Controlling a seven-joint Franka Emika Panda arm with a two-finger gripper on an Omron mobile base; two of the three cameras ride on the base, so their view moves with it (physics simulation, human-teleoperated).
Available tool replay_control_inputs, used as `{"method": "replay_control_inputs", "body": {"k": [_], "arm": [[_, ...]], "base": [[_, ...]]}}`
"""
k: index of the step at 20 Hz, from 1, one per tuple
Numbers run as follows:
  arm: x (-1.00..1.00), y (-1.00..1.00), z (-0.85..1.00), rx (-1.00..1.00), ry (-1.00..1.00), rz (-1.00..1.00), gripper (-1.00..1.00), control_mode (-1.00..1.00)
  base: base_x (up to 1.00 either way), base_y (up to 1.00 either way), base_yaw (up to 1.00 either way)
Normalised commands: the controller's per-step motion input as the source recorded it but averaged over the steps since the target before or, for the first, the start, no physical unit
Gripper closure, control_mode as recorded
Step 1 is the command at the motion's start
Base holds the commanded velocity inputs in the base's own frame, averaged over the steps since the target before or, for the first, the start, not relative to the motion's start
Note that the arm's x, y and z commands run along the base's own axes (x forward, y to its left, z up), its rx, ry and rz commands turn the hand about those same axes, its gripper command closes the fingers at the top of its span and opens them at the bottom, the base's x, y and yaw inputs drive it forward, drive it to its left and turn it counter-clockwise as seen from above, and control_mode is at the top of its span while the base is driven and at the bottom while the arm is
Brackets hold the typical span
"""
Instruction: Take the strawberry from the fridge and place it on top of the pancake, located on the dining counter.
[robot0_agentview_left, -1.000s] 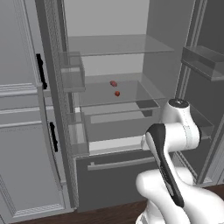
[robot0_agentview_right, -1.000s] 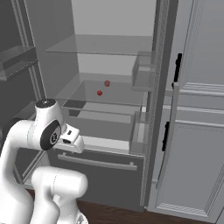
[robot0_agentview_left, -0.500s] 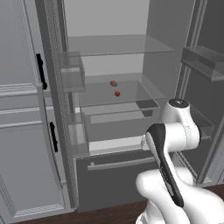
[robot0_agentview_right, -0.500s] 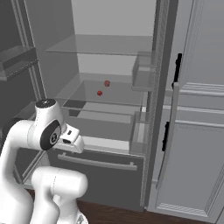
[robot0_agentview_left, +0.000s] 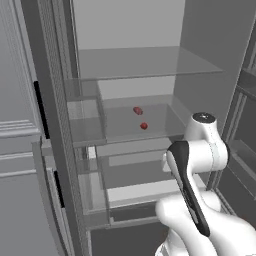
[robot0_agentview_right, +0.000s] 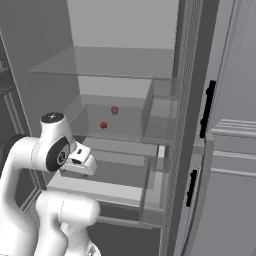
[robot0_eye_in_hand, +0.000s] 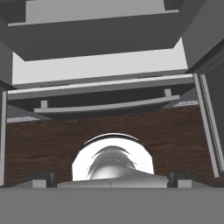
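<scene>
The fridge (robot0_agentview_left: 130, 65) (robot0_agentview_right: 125, 60) stands open in front of me, showing a pale interior with clear shelves. Two small red fruits lie on its middle shelf, one (robot0_agentview_left: 137, 110) (robot0_agentview_right: 114, 110) further back than the other (robot0_agentview_left: 144, 126) (robot0_agentview_right: 103, 125). I cannot tell which of them is the strawberry. My arm is folded low in front of the shelves, well below and short of the fruits. My gripper (robot0_eye_in_hand: 111, 179) points down at the floor by the bottom drawer (robot0_eye_in_hand: 109, 107). It is open, with nothing between its fingertips (robot0_eye_in_hand: 41, 179). The pancake and the dining counter are out of view.
Light grey cabinets with black handles (robot0_agentview_left: 42, 107) (robot0_agentview_right: 207, 107) flank the fridge. An open fridge door with bins stands at the far side (robot0_agentview_left: 245, 85) (robot0_agentview_right: 5, 85). Dark wood floor (robot0_eye_in_hand: 43, 140) lies under the hand. A lower shelf (robot0_agentview_left: 145, 192) juts out near my arm.
The whole picture has grown larger around the fridge interior, so the base has driven closer. The arm keeps the same folded pose and the gripper stays open.
</scene>
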Motion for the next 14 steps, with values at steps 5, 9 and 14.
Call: {"method": "replay_control_inputs", "body": {"k": [5,9,14], "arm": [[0.0,0.0,0.0,0.0,0.0,0.0,-1.0,1.0],[0.0,0.0,0.0,0.0,0.0,0.0,-1.0,1.0],[0.0,0.0,0.0,0.0,0.0,0.0,-1.0,1.0]], "base": [[0.58,0.17,0.0],[0.59,0.2,0.0],[0.46,0.11,0.0]]}}
